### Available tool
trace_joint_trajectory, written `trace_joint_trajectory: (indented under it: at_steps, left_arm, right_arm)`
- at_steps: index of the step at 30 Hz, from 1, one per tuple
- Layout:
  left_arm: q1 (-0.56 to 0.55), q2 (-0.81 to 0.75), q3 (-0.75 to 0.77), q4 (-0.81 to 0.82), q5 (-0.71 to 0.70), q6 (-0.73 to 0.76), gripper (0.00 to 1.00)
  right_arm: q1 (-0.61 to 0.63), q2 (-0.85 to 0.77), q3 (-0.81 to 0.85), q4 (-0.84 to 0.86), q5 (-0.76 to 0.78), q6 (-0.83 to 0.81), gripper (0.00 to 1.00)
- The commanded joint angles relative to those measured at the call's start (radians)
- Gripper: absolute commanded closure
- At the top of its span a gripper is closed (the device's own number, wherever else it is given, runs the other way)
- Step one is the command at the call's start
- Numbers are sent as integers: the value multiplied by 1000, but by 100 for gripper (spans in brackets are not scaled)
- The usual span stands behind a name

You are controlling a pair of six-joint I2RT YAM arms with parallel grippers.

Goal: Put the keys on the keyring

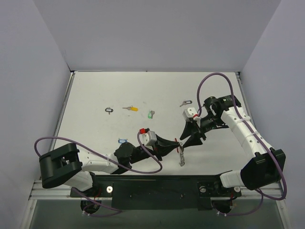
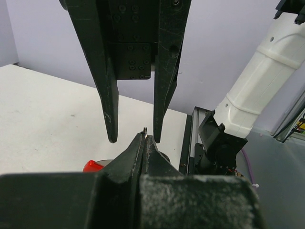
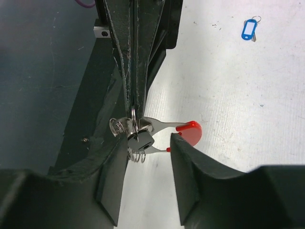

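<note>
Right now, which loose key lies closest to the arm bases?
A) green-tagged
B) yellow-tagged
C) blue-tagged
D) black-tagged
C: the blue-tagged key lies right beside the left arm, while the yellow-tagged key, green-tagged key and black-tagged key sit farther back across the table.

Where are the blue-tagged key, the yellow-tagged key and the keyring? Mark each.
blue-tagged key [image 3: 249,29], right wrist view, blue tag.
yellow-tagged key [image 1: 134,109], top external view, yellow tag.
keyring [image 3: 189,130], right wrist view, red end.

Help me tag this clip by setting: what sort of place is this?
Likely a lab robot test cell: a white table boxed in by blank walls, with a left arm and right arm bolted to a rail.
</note>
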Motion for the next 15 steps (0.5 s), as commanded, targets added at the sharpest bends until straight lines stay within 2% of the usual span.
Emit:
trace_joint_trajectory:
  at_steps: [1,7,12,14,15]
  left_arm:
    - [-4,5,57,156,17,-21,100]
    - [-4,1,54,146,0,-15,100]
    - [-4,7,49,150,-14,-12,100]
    - [-3,8,48,155,-17,-10,100]
    - [-3,8,46,156,-19,-10,100]
  right_arm:
    - [16,-5,-5,-263,-66,-48,68]
    - [33,-1,-1,-263,-61,-40,75]
    - [41,2,-1,-261,-61,-36,76]
    - [47,3,1,-263,-58,-34,85]
    - [50,3,7,-261,-55,-34,95]
